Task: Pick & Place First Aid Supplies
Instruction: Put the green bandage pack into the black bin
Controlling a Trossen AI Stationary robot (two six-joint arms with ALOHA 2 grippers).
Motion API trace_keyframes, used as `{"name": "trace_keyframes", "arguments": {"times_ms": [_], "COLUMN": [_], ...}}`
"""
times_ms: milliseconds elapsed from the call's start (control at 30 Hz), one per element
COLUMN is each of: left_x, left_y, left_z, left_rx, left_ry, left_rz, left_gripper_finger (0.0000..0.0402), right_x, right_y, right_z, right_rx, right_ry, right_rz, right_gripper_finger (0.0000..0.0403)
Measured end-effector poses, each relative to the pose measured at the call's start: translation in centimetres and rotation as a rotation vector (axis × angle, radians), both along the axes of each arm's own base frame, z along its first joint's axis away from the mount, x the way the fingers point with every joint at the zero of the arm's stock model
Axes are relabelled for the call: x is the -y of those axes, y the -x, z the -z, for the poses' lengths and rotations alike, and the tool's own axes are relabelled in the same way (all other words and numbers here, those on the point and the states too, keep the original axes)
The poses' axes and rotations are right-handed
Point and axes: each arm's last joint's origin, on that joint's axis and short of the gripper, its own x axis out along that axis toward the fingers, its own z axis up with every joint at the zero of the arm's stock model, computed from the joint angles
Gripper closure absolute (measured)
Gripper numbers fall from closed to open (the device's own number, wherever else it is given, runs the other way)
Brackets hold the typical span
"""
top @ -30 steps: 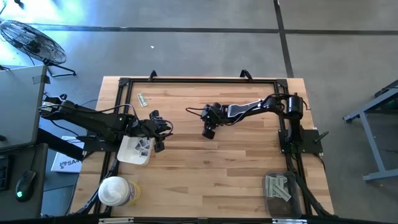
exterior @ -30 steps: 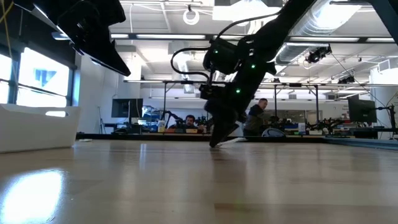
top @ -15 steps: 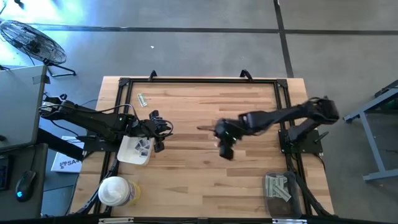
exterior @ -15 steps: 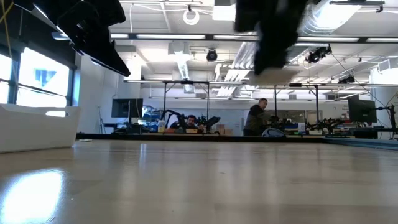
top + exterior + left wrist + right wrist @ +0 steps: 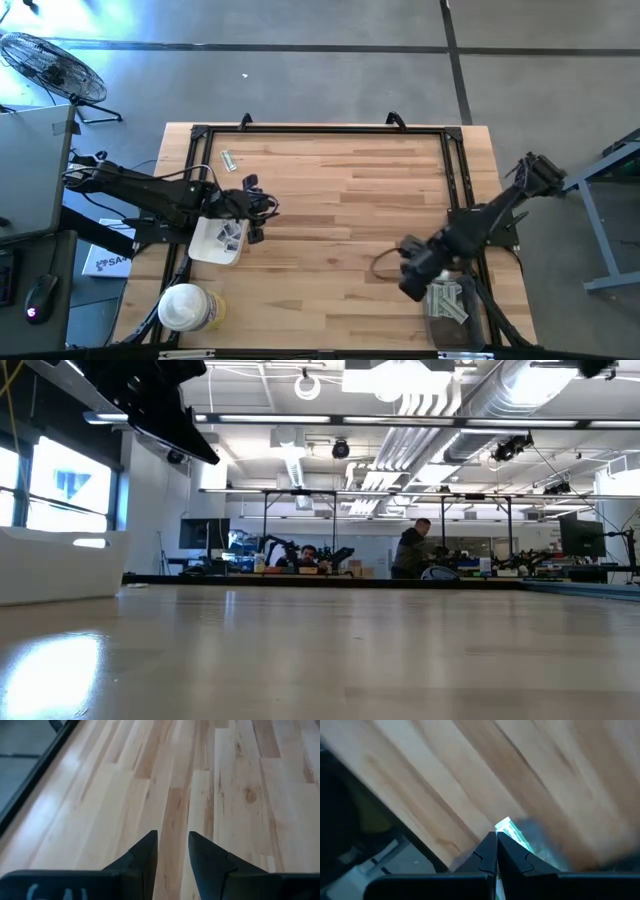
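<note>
**Right gripper carries a green strip near the front right bin**

A narrow pale green strip sticks out from between the tips of the right gripper, whose two dark fingers are pinched together on it. From above, that gripper sits over the front right part of the wooden table, just beside a dark bin at the table's right edge that holds more grey-green strips. The strip in the grip cannot be made out from above.

One more small packet lies alone on the wood near the back left corner. Square white packets with dark print sit in the white tray at the left edge.

The left gripper is over the table just beside that tray, on its inner side. In its wrist view its fingers stand a narrow gap apart, with only bare planks between and beyond them; nothing is held.

A round white-lidded tub stands at the front left corner, near the tray. In the low view the tray's white wall shows at the left, and people are far off in the room behind the table.
</note>
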Motion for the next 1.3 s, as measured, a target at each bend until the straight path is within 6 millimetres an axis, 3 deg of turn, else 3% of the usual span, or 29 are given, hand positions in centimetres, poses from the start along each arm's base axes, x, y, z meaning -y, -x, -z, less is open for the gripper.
{"name": "trace_keyframes", "arguments": {"times_ms": [300,633,1000,1300], "left_x": [0.1,0.1,0.1,0.1], "left_y": [-0.3,-0.4,-0.4,-0.4], "left_z": [-1.8,-2.1,-2.1,-2.1], "left_rx": [0.032,0.039,0.040,0.040], "left_ry": [-0.076,-0.113,-0.107,-0.106], "left_rz": [0.056,0.080,0.076,0.077], "left_gripper_finger": [0.0294,0.0294,0.0294,0.0294], "right_x": [-4.7,-7.6,-7.9,-7.0], "right_y": [3.8,4.5,4.2,3.2], "right_z": [0.9,3.8,5.4,4.9], "right_rx": [-0.070,-0.130,-0.264,-0.352], "right_ry": [0.071,0.157,0.190,0.108], "right_rz": [0.207,0.220,0.220,0.251], "right_gripper_finger": [0.0402,0.0397,0.0376,0.0298]}}
